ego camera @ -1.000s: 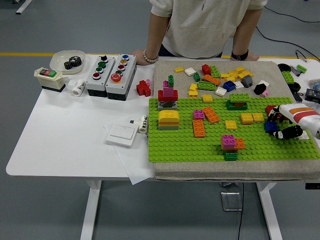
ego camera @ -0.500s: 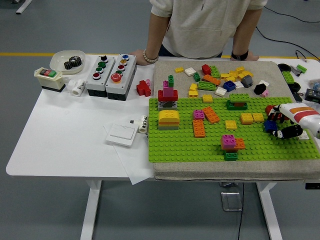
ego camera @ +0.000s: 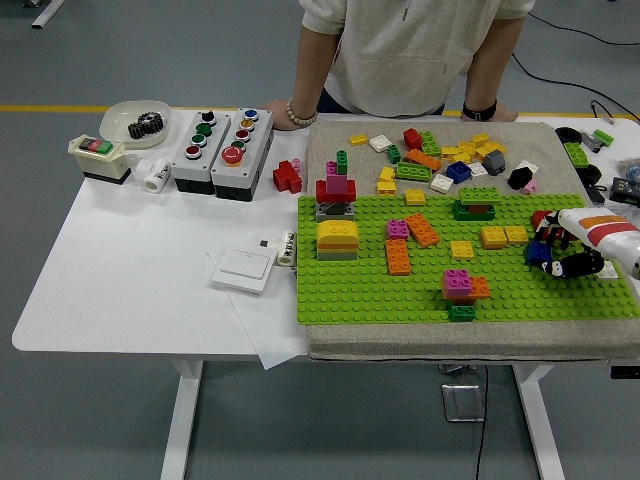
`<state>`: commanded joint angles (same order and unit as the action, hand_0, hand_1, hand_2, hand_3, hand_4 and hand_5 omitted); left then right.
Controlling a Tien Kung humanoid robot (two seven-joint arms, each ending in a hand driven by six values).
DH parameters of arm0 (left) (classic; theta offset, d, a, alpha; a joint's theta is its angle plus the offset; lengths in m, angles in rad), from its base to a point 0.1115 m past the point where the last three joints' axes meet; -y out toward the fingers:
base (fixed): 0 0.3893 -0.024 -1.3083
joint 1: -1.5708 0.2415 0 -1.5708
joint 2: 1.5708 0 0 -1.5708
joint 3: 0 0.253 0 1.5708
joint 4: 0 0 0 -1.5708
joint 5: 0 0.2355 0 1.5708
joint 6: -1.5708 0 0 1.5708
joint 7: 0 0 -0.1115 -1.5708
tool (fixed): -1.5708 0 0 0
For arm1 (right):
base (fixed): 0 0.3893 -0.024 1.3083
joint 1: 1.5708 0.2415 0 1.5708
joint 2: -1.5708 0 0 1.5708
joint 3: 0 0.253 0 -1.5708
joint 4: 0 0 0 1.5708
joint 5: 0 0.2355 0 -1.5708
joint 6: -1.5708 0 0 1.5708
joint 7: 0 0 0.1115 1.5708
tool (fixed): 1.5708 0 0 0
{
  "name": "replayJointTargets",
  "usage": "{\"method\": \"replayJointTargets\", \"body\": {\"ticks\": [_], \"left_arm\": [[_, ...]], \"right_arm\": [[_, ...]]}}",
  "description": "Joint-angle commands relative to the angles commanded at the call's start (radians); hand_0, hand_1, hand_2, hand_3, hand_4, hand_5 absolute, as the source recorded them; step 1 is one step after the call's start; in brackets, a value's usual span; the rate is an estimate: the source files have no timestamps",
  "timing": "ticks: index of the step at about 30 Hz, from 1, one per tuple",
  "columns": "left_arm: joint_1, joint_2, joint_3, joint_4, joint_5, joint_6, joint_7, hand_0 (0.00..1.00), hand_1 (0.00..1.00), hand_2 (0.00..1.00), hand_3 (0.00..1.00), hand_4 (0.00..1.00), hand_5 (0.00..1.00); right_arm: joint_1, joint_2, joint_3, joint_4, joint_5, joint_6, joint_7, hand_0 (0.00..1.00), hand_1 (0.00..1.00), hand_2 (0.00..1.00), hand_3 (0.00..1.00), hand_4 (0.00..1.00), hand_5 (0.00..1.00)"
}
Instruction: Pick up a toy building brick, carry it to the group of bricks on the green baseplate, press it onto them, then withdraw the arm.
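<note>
- Right hand (ego camera: 562,252) low at right end of green baseplate (ego camera: 360,285), fingers curled around blue brick (ego camera: 541,252); pinch likely, not fully clear.
- Blue brick: small, rigid plastic, light, smooth-sided; probably slips unless pinched on opposite flat sides, studs up.
- Target likely purple-orange brick group (ego camera: 463,285), well apart to the left.
- Loose bricks (ego camera: 440,155) on mat beyond baseplate; person (ego camera: 400,50) at far edge.

You won't find any readable text here. The small white cylinder (ego camera: 286,247) just left of the green baseplate (ego camera: 370,290) carries dark print, and so does the white roll (ego camera: 155,175) further left of it, but both are too small to read.
</note>
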<state>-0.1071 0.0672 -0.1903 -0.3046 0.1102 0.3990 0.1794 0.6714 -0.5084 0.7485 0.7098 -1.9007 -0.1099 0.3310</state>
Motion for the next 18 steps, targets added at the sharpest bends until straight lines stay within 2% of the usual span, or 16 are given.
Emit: {"method": "replayJointTargets", "body": {"ticks": [11, 18], "left_arm": [[-0.001, 0.0, 0.001, 0.001, -0.002, -0.001, -0.001, 0.742, 0.728, 0.728, 0.591, 0.646, 0.664], [0.0, 0.0, 0.002, 0.001, -0.004, -0.001, -0.002, 0.742, 0.728, 0.728, 0.591, 0.646, 0.664]], "right_arm": [[-0.002, -0.007, 0.003, 0.022, 0.0, -0.005, 0.006, 0.181, 0.369, 0.474, 0.487, 0.698, 0.369], [-0.008, -0.028, 0.01, 0.071, -0.055, -0.009, 0.007, 0.178, 0.368, 0.472, 0.488, 0.701, 0.382]]}}
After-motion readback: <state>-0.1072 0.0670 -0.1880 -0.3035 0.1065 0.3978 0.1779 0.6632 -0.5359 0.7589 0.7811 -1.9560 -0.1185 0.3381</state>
